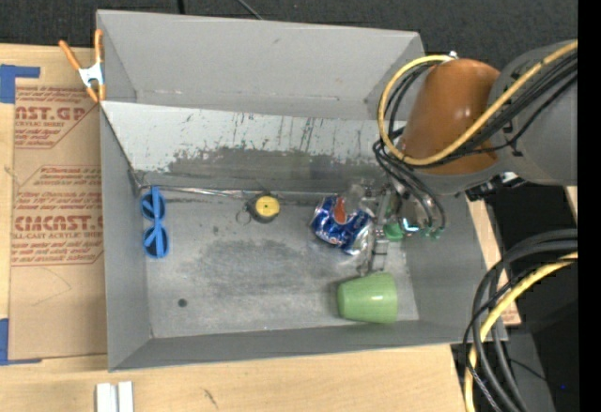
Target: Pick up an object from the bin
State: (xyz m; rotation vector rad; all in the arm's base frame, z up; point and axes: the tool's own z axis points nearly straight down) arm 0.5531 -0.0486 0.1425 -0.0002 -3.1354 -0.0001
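Claw (377, 234) down near bin floor (244, 269); apart or together, cannot tell. Crushed blue can (336, 224) just beside it, bin-centre side; green cup (368, 298) near, below. Probably approach step: next, straddle can, then close.

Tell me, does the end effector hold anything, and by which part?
Cannot be told: the end effector is low, right beside the crumpled blue packet.

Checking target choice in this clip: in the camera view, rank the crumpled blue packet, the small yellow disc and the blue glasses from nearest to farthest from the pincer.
1. Crumpled blue packet: right beside the pincer, on the right part of the bin floor.
2. Small yellow disc: mid-bin, near the back wall.
3. Blue glasses: by the far left wall.
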